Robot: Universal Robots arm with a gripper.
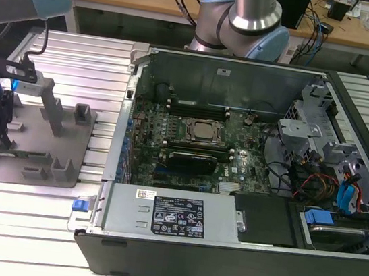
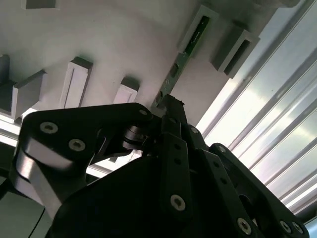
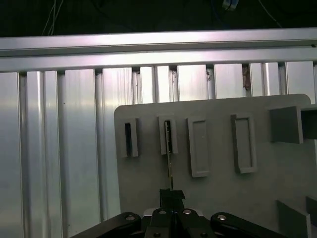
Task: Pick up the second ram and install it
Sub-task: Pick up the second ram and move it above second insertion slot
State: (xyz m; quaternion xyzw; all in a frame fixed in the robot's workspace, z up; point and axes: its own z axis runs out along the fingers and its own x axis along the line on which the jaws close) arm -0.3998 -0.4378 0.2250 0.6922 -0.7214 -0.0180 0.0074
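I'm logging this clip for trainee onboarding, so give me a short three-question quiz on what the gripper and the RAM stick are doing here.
1. True or false: the second ram lies flat inside the computer case.
2. The gripper is closed on: A) a cable, B) the second ram, C) a drive.
3. In the first wrist view, what holds the ram's far end?
Key: 1 false, it stands on edge outside the case; 2 B; 3 a slot in the grey fixture plate.
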